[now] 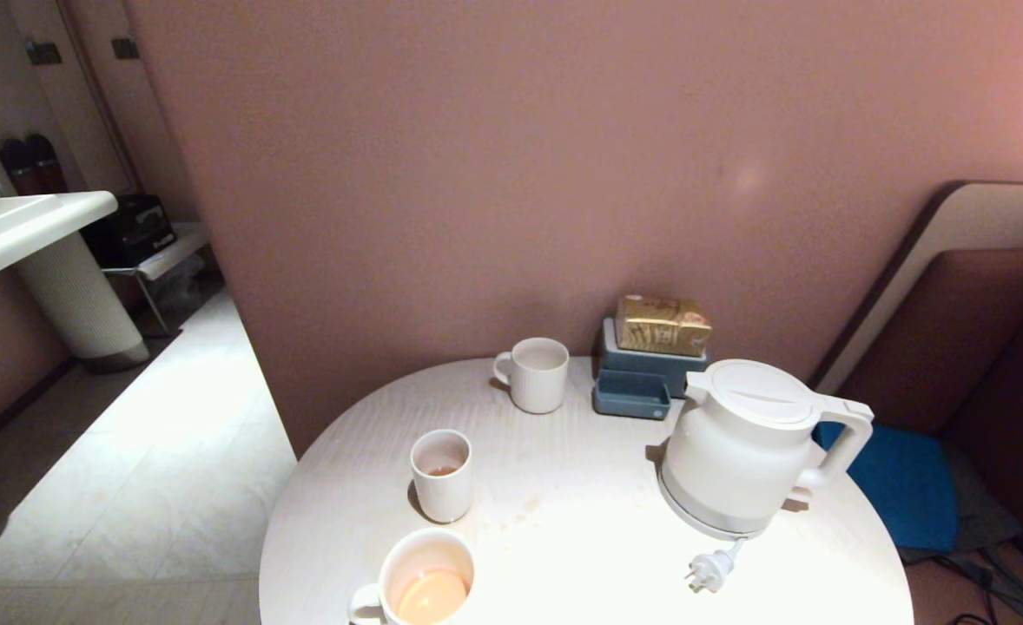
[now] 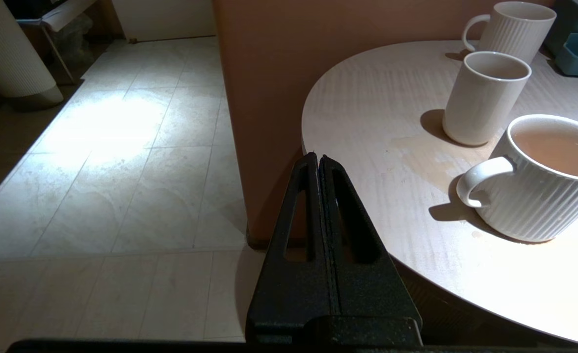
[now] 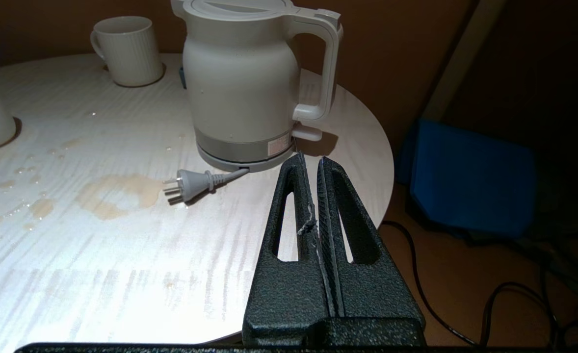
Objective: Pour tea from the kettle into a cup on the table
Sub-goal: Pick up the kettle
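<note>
Kettle [image 1: 742, 447] stands upright near the table's [image 1: 581, 555] right edge, handle [image 1: 846, 443] facing off the edge and its loose plug [image 1: 709, 573] lying toward the front edge. Right gripper [image 3: 310, 164] sits back at the front edge, short of the kettle, left gripper [image 2: 317, 159] off the left edge by the tea-filled mug [image 2: 546, 176]; both jaws pressed together, holding nothing. Probably heavy with liquid, slick rigid plastic, so take it by the loop handle.
</note>
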